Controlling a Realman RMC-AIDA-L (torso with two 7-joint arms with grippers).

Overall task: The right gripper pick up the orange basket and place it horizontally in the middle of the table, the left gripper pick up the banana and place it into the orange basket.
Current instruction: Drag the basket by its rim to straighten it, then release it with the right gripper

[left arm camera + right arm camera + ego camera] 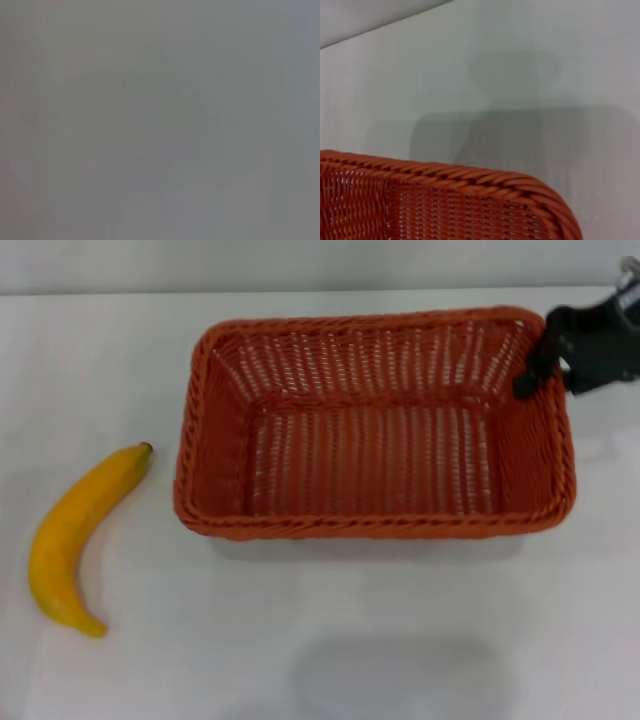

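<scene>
The orange basket (372, 425) is lengthwise over the middle of the white table (320, 640), held slightly above it by my right gripper, and empty. My right gripper (550, 378) is at the basket's far right corner, straddling the braided rim, one black part inside the wall and one outside. In the right wrist view, that corner of the orange basket (445, 200) fills the lower edge with bare table (520, 75) beyond. The banana (75, 535) lies on the table left of the basket, apart from it, its dark stem tip pointing toward the basket. The left gripper is out of view.
The table's far edge runs along the top of the head view. A faint shadow falls on the table in front of the basket. The left wrist view shows only a blank grey field.
</scene>
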